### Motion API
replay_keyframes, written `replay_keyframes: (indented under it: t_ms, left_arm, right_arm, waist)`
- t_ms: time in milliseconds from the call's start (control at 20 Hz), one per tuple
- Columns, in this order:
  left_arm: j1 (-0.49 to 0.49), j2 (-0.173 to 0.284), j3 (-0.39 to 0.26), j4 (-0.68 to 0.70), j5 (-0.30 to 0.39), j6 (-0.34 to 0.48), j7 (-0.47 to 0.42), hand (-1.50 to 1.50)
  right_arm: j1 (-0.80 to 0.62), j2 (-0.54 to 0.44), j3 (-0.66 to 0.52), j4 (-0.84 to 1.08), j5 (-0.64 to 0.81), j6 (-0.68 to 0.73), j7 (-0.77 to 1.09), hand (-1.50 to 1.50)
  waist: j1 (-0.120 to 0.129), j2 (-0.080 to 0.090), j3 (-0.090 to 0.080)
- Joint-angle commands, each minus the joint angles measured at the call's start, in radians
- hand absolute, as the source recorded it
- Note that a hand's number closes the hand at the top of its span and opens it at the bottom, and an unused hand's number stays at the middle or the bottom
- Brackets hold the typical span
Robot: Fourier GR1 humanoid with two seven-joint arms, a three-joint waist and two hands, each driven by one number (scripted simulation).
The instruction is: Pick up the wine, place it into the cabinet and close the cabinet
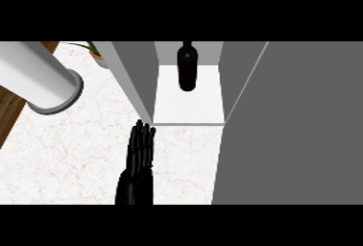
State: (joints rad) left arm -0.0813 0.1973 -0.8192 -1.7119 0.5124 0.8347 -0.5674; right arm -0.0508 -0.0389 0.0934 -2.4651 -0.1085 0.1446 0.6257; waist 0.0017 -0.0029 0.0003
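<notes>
**Bottle Shelved, Door Left Open**

The wine bottle [187, 67] stood upright on the white shelf inside the cabinet [189, 103], up and right of the only visible hand [142, 144]. That hand held nothing, fingers straight and together, fingertips just below the cabinet's left side wall. Which arm it belonged to was unclear.

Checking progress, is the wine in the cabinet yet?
In. The wine stands on the cabinet shelf, untouched; the door is open.
</notes>
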Motion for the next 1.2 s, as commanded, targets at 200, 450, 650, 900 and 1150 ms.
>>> replay_keyframes:
  t_ms: [200,450,650,900,1150]
  left_arm:
    - [0.128,0.201,-0.016,-0.269,-0.013,-0.062,0.075,-1.50]
    - [0.228,0.276,0.046,-0.267,0.033,-0.228,-0.016,-1.50]
    - [0.271,0.354,0.108,-0.348,0.043,-0.239,0.023,-1.50]
    - [0.358,0.403,0.147,-0.402,0.068,-0.269,-0.014,-1.50]
    - [0.406,0.415,0.265,-0.385,0.139,-0.354,-0.069,-1.50]
  right_arm:
    - [0.055,-0.040,0.002,-0.088,-0.165,0.076,0.076,1.50]
    - [0.057,-0.021,0.070,-0.086,-0.088,0.090,0.069,1.50]
    - [0.124,-0.009,0.101,-0.053,-0.107,0.134,0.005,1.50]
    - [0.243,0.036,0.223,-0.104,-0.178,0.113,0.100,1.50]
    - [0.239,0.028,0.318,-0.161,-0.192,0.106,0.197,1.50]
  waist:
    - [0.002,-0.001,0.000]
    - [0.001,0.001,-0.001]
    - [0.001,0.000,0.000]
    - [0.001,-0.004,0.000]
    - [0.002,-0.002,-0.002]
